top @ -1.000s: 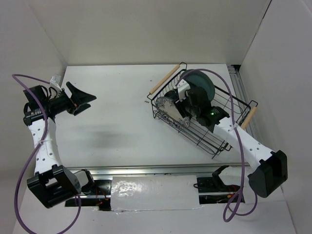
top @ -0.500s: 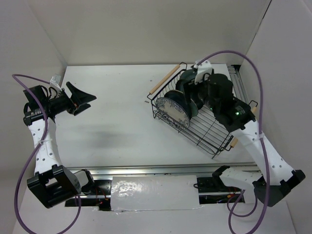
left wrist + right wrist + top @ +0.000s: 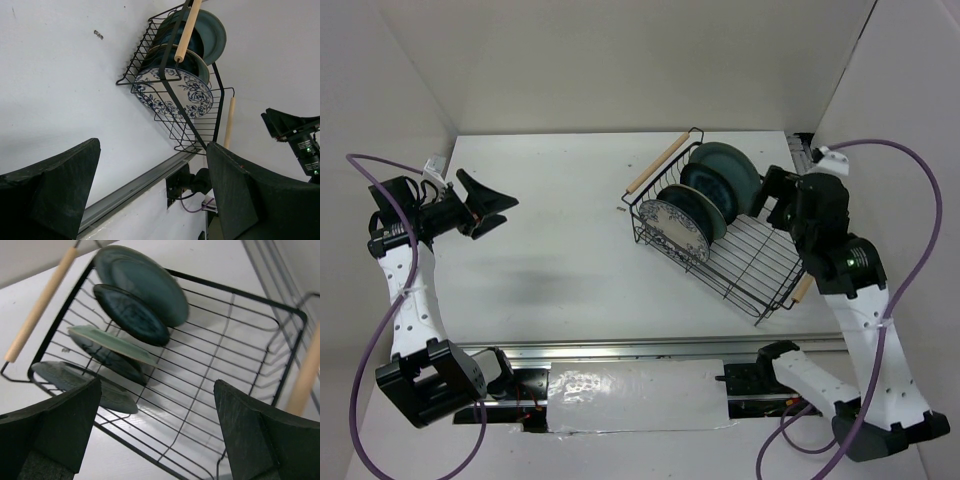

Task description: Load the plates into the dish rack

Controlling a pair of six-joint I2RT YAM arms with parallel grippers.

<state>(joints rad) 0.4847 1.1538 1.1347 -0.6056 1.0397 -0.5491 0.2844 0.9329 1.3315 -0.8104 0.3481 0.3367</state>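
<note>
The dish rack (image 3: pixel 750 262) stands at the right of the table, with all five plates on edge in its left half. The grey-teal plate (image 3: pixel 728 168) is farthest back, then the dark navy (image 3: pixel 698 205), the mint, mostly hidden, another dark plate, and the white and blue floral plate (image 3: pixel 670 228) in front. The right wrist view shows grey-teal (image 3: pixel 142 282), navy (image 3: pixel 131 315), mint (image 3: pixel 112 342), the other dark plate and the floral plate's back (image 3: pixel 80 385). My right gripper (image 3: pixel 775 200) hangs open and empty over the rack's right side (image 3: pixel 157 385). My left gripper (image 3: pixel 500 210) is open and empty at the far left.
The rack's wooden handles (image 3: pixel 655 165) (image 3: pixel 830 242) stick out at its two ends. A small dark speck (image 3: pixel 622 210) lies on the table left of the rack. A metal rail (image 3: pixel 620 348) runs along the near edge. The left wrist view shows the rack (image 3: pixel 175 75).
My right gripper has pulled up and back out of the rack, from among the plates to its right side. The plates stay standing in the rack. The left arm has not moved.
</note>
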